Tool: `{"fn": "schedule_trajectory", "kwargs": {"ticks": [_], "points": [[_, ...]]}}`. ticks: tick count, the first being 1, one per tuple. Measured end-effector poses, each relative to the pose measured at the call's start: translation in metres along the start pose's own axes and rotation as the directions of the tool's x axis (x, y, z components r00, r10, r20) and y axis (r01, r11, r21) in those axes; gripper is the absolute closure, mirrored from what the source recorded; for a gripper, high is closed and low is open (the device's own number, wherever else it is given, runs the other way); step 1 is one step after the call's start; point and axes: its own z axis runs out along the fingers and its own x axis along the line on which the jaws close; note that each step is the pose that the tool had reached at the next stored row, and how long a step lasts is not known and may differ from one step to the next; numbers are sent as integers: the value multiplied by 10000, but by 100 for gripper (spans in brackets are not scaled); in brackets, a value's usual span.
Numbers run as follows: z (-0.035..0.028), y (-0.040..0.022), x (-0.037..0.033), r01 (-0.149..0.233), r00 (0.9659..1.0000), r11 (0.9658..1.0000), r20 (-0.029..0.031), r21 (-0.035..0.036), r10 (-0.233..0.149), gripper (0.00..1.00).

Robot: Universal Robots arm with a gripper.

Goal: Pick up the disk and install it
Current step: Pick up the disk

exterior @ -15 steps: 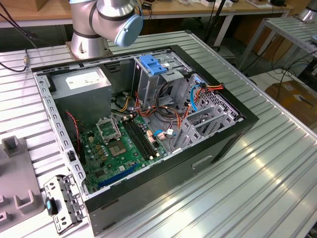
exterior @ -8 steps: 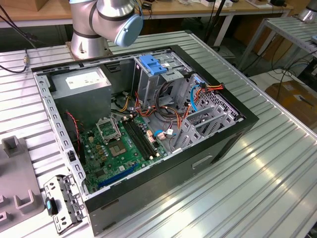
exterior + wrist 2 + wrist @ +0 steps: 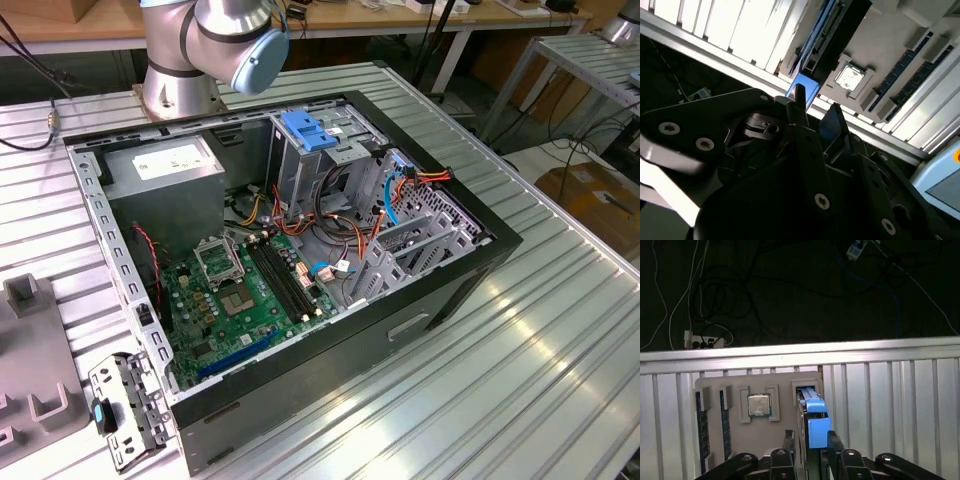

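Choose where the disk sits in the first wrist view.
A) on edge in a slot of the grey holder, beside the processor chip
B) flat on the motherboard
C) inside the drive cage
A: the disk stands on edge in the grey holder, next to the processor chip.

Open PC case (image 3: 330, 370) w/ mobo (image 3: 240, 300) on table (image 3: 520, 380).

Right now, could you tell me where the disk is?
In the first wrist view, the disk stands on edge in the grey tray's slot, beside the processor chip.
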Motion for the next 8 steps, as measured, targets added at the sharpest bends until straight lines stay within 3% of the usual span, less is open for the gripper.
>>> {"fn": "schedule_trajectory", "kwargs": {"ticks": [2, 3, 4, 8], "points": [[23, 0, 0, 268, 9996, 9996, 4, 9, -268, 60], [50, 2, 0, 298, 9996, 9996, 5, 14, -298, 60], [66, 3, -1, 313, 9995, 9995, 5, 16, -313, 53], [137, 15, -6, 369, 9993, 9993, 6, 27, -369, 53]]}}
